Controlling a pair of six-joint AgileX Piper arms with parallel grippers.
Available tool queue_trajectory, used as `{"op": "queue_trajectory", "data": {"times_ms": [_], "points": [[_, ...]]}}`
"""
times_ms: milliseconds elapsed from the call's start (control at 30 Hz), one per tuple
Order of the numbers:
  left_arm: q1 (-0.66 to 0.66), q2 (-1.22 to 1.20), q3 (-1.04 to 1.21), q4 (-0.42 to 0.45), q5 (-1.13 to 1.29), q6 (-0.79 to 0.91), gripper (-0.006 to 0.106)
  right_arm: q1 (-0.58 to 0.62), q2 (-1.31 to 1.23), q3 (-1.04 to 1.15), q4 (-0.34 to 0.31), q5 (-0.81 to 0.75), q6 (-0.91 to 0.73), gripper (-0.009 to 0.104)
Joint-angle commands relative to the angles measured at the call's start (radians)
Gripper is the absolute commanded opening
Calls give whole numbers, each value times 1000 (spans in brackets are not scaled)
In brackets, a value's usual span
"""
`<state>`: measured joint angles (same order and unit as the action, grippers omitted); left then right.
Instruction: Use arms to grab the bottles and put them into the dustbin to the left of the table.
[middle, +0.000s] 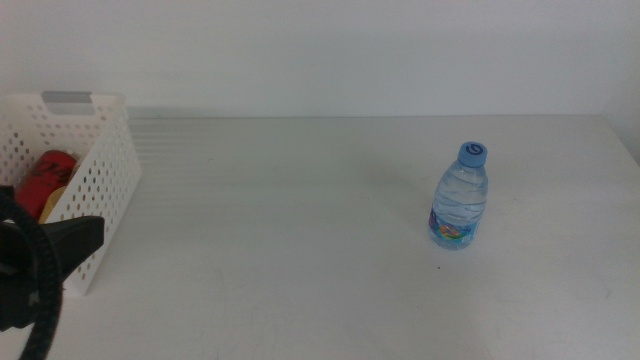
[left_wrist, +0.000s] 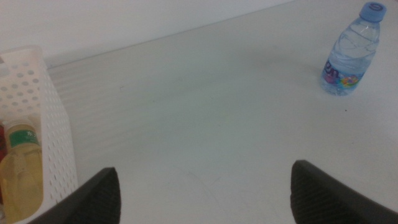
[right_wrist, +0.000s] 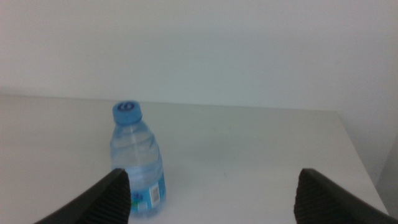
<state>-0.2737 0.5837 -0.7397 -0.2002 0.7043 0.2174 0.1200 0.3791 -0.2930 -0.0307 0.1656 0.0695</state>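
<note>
The dustbin (middle: 95, 160) runs off the middle view's left edge, and its wall hides part of the red can (middle: 47, 175) inside. In the left wrist view the tea bottle (left_wrist: 22, 177) in it is cut off low down. The water bottle's (right_wrist: 137, 171) base is in view, its label too blurred to read.
</note>
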Motion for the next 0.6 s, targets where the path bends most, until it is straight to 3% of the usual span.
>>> {"op": "queue_trajectory", "data": {"times_ms": [0,167,400,567], "points": [[-3,3,-25,-15,-67,-15,90,-3,79,-54,-16,-148,-1,72],[-3,3,-25,-15,-67,-15,90,-3,216,-54,-21,-326,90,72],[-3,3,-25,-15,-67,-15,90,-3,400,14,-100,-576,243,72],[-3,3,-25,-15,-67,-15,90,-3,573,79,-256,-811,335,72]]}}
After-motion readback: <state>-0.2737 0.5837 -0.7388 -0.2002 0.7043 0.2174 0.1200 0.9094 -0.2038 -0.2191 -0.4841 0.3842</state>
